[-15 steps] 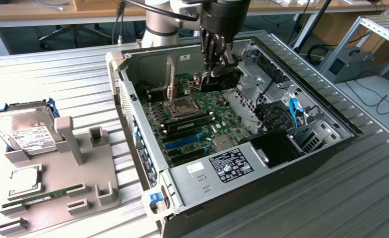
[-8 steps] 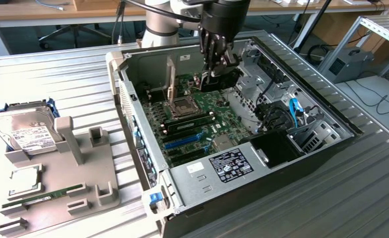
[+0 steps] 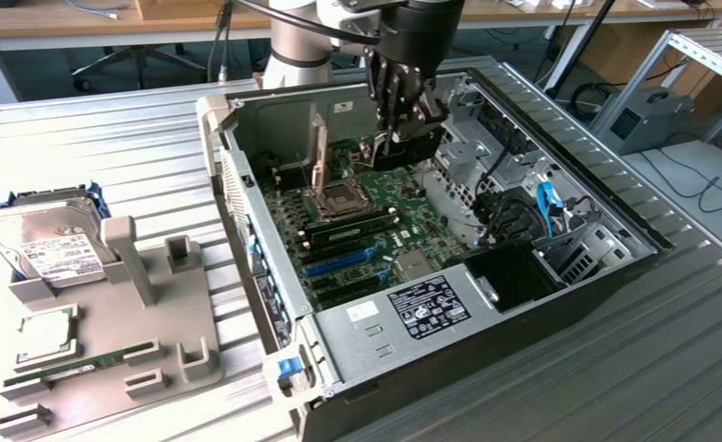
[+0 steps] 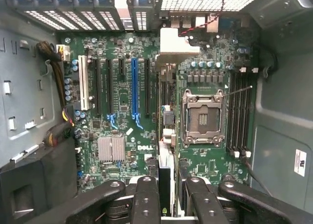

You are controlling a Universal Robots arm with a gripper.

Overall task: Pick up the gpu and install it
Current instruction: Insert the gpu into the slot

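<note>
Ribbed grey metal is what you have underfoot here: the counter (image 3: pixel 115 147) carries everything, and the biggest thing on it is the open computer case (image 3: pixel 607 276), lying on its side with its interior facing up. Inside it you can see the green motherboard (image 4: pixel 122 160), with the open CPU socket (image 4: pixel 202 117) and a long blue expansion slot (image 4: pixel 134 89) running beside the black ones.

Your arm reaches down into the case from the far side in the exterior view. The end effector (image 3: pixel 401 138) is clamped on the gpu (image 3: pixel 318 157), and its fingers (image 4: pixel 146 199) press against the card from both sides. You are holding the gpu on edge above the motherboard, near the CPU socket; in the wrist view it appears as a thin dark strip running away from the fingers, with its pale bracket at the far end by the case's rear grille. Whether its lower edge touches the board you cannot tell.

Over on the exterior view's left, well apart from the case, a beige parts holder (image 3: pixel 152 322) sits on the counter. A silver hard drive (image 3: pixel 54 244) with a white label leans in it, and a narrow green memory stick (image 3: pixel 85 362) lies nearer the front.
</note>
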